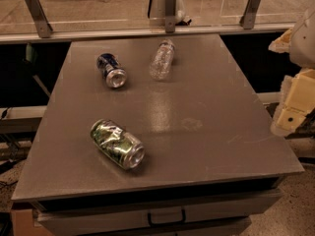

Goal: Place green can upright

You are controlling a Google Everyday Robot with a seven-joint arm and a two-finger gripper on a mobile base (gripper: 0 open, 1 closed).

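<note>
The green can [117,144] lies on its side on the grey table [206,102], near the front left. It is dented, with a green and white label, and its silver end faces front right. My gripper [293,107] shows as cream-coloured parts at the right edge of the view, beyond the table's right side. It is well away from the can and holds nothing that I can see.
A blue can [111,70] lies on its side at the back left. A clear plastic bottle [162,60] lies at the back middle. A rail with metal brackets [170,9] runs behind the table. A drawer with a handle [165,216] is below the front edge.
</note>
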